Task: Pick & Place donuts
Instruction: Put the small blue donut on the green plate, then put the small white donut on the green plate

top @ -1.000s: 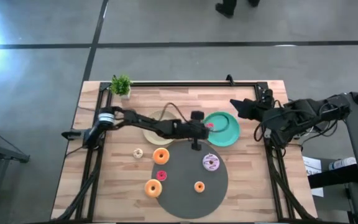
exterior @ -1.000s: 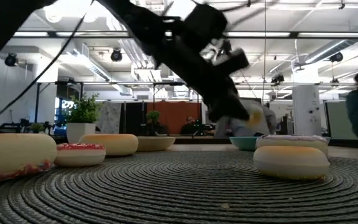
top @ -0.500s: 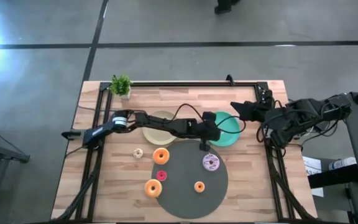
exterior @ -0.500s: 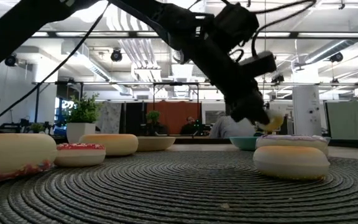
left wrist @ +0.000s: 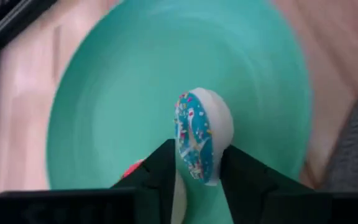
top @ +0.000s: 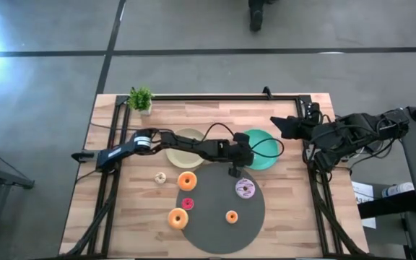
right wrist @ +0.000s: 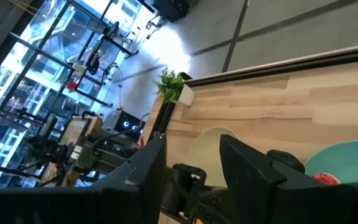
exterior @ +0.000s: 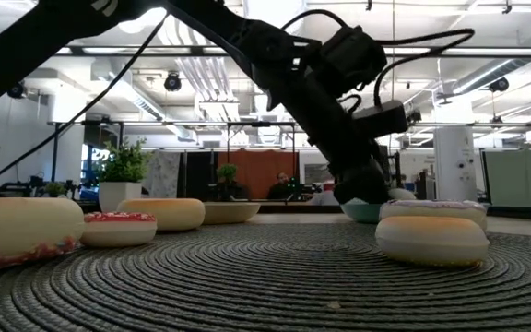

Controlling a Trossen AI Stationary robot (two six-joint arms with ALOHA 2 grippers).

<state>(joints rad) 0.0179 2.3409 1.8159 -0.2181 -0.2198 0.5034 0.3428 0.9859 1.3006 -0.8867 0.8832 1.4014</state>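
Donuts: one cream donut with blue sprinkled icing [left wrist: 199, 144] is pinched on edge between the left gripper's [left wrist: 194, 171] two dark fingers, held above the bowl of the teal plate [left wrist: 110, 93]. A bit of red shows in the plate just beside one finger; can't tell what it is. In the high view the left gripper [top: 238, 154] sits at the teal plate's [top: 264, 148] near-left rim, its arm stretched across the cream plate [top: 178, 153].

On the grey round mat [top: 215, 224] lie the rest: a lilac-white iced donut [top: 245, 189], a large orange donut [top: 187, 180] at the mat's edge, a small pink one [top: 188, 204], another orange one [top: 178, 218], and a mini orange one [top: 231, 216]. A small cream mini donut [top: 161, 178] lies on the bare wood just off the mat. The low view shows the lilac-white donut [exterior: 431, 231] close up on the woven mat, a pink-topped one [exterior: 118, 229] and an orange one [exterior: 21, 231] off to the side.

The right gripper [top: 279, 127] waits over the table's right edge, near the teal plate, fingers spread apart with nothing between them [right wrist: 191, 168].

A small potted plant [top: 141, 99] stands at the far left corner. No readable writing or brand marks on anything.
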